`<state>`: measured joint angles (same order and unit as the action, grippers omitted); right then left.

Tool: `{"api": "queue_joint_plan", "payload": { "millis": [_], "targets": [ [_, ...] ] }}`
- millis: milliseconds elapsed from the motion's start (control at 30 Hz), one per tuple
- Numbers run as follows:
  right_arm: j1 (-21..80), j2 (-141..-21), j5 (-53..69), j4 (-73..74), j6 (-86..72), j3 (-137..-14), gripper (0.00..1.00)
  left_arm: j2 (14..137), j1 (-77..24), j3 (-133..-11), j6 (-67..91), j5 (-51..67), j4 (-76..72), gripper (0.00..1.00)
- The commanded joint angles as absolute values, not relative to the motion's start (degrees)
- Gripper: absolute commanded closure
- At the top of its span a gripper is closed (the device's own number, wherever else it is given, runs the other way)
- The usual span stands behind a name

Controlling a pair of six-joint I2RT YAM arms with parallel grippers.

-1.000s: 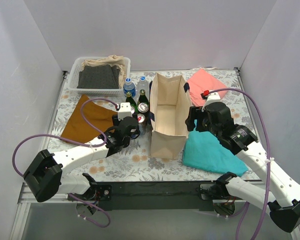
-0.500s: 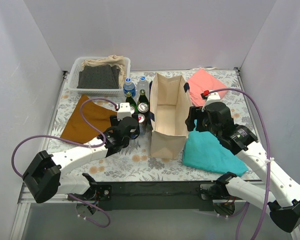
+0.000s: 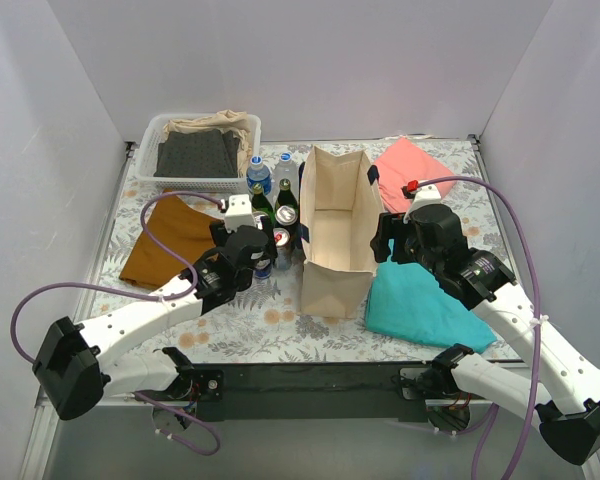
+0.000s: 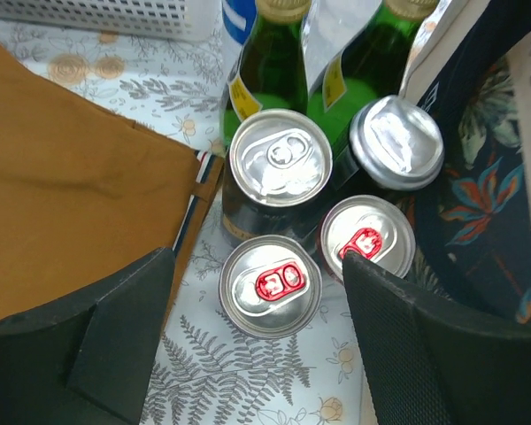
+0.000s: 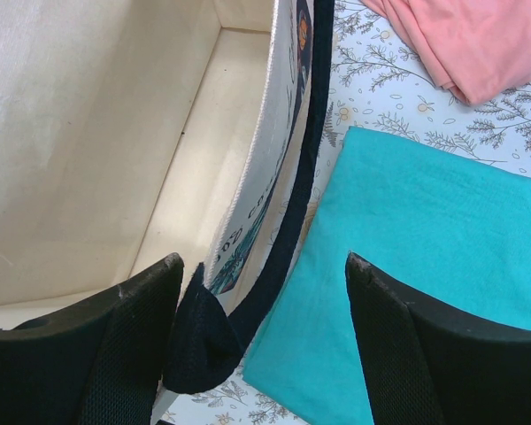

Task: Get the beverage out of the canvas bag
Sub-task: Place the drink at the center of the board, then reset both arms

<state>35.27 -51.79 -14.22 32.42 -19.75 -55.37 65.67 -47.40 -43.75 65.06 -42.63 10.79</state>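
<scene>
while the brown cloth point(image 3: 180, 245) lies far left with its hem just beside the cans, the left gripper point(image 4: 258, 266) hangs over the drinks cluster, jaws apart and gripping nothing. the near can point(image 4: 268, 285), red-tabbed and upright on the table point(image 3: 280, 330), sits between the two fingers and touches neither. at its 12 o'clock stands a silver-tabbed can point(image 4: 279, 168), at 2 o'clock another red-tabbed can point(image 4: 367, 237), with green bottles point(image 4: 267, 62) beyond. bare table lies open at its 6 o'clock. at 3 o'clock the canvas bag point(image 3: 335, 265) stands upright just beside the cluster, mouth open, pale floor showing. the right gripper point(image 5: 264, 261) straddles the bag's right wall, jaws apart, one finger inside and one outside by the navy handle point(image 5: 292, 230), not pinching it. a teal cloth point(image 5: 425, 266) lies at the bag's 4 o'clock, a pink cloth point(image 5: 460, 44) at 1 o'clock.
</scene>
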Motion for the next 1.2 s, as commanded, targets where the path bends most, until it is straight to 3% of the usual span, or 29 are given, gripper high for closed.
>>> {"api": "queue_joint_plan", "payload": {
  "millis": [0,367,567,900,1033,1167],
  "targets": [
    [34.98,-51.24,-14.85,31.11,-20.04,-55.19,0.21,62.05,-47.64,-49.55,62.76,-45.88,12.3,0.22],
    [34.98,-49.66,-17.22,31.82,-19.25,-57.83,0.19,64.42,-47.02,-67.22,51.51,-47.2,12.92,0.18],
    [34.89,-48.78,-21.96,33.4,-16.79,-60.64,0.14,69.07,-36.14,-82.92,49.57,-29.9,20.73,0.17],
    [34.28,-52.47,-31.11,35.16,-9.24,-66.35,0.07,79.44,-17.88,-97.71,49.91,-5.38,32.05,0.15],
    [32.17,-54.4,-32.35,35.16,-5.28,-68.02,0.04,82.7,-9.51,-98.97,52.72,2.0,34.72,0.17],
    [23.4,-57.3,-27.01,34.19,-2.21,-68.38,0.02,84.37,-0.45,-96.6,54.75,12.64,32.7,0.18]
  ]
}}
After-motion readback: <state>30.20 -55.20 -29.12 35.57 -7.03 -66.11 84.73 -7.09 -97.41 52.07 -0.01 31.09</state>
